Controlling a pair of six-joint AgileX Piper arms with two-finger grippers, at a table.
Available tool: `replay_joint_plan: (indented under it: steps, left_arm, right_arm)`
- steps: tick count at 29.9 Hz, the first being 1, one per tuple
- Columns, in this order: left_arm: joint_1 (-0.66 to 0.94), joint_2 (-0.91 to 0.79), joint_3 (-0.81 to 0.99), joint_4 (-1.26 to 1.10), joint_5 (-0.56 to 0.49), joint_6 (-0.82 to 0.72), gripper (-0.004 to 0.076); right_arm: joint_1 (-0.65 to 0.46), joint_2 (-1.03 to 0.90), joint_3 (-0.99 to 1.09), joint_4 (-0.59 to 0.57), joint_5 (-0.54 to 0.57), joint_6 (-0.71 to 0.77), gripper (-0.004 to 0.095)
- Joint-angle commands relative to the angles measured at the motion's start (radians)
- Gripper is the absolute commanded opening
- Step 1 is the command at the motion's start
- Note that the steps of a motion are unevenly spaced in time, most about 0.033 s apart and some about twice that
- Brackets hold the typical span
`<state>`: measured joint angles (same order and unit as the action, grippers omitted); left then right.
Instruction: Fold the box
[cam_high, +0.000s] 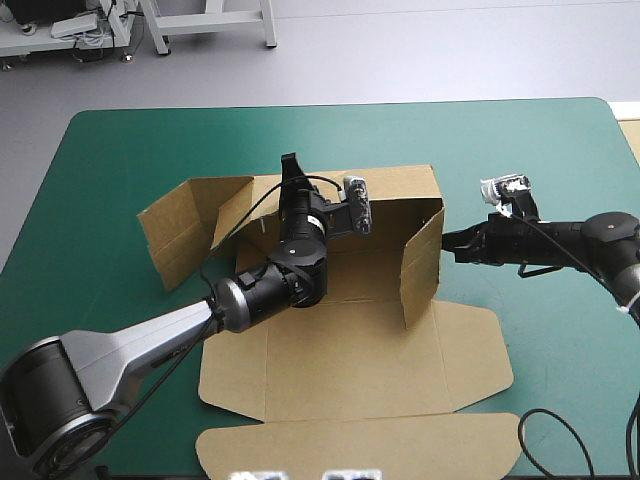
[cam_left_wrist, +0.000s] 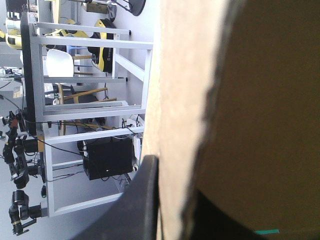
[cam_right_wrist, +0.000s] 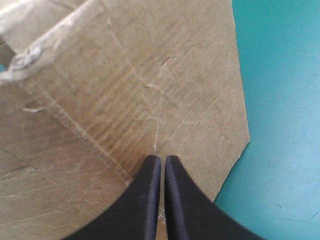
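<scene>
- Pinching the top edge of the back wall (cam_high: 395, 183), the left gripper (cam_high: 291, 170) has its black fingers (cam_left_wrist: 145, 200) all but closed with the board between them. The left wrist view shows one finger on one face of the sheet and what seems to be the other on the far face.
- The right gripper (cam_right_wrist: 160, 161) has its fingers pressed together in a point. It holds nothing, and its tips touch the outside of the right wall (cam_high: 423, 265).
- The box (cam_high: 350, 350) sits mid-table on the teal-green cover (cam_high: 120, 140), its base flat.
- Done, as I judge it: the back wall and right wall stand raised.
- Left to do: the left wall (cam_high: 185, 230) splays outward, not tucked. The lid (cam_high: 350, 445) and the side flap (cam_high: 478, 355) lie flat toward the near edge.
- That puts the job roughly at its middle.
</scene>
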<state>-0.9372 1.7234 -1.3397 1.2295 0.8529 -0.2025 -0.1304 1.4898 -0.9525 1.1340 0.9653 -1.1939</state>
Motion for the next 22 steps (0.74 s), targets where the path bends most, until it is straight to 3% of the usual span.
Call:
replay_joint_plan:
  steps: [1,4,6,12,18,22]
  left_arm:
    - [-0.007,-0.029,-0.024,-0.002,-0.020,-0.033,-0.0009]
    - [-0.007,-0.029,-0.024,0.005,-0.020,-0.033,-0.0009]
    - [-0.007,-0.029,-0.024,0.006,-0.020,-0.033,-0.0009]
    - [-0.007,-0.029,-0.024,0.007,-0.020,-0.033,-0.0009]
    - [-0.007,-0.029,-0.024,0.010,-0.023,-0.033,-0.0009]
    - [-0.007,-0.033,-0.024,0.008,-0.021,-0.037,-0.0009]
  right_arm:
    - [-0.001,-0.053,-0.021,0.040,0.038,-0.028,0.0195]
    - [-0.001,-0.066,-0.029,0.031,0.066,-0.095,0.0392]
    - [-0.001,-0.077,-0.031,0.010,0.095,-0.125,0.0448]
    - [-0.001,-0.114,-0.031,-0.008,0.122,-0.142,0.0446]
    - [0.008,-0.112,-0.031,0.018,-0.002,-0.202,0.0445]
    - [0.085,-0.069,-0.031,0.018,-0.075,-0.235,0.0445]
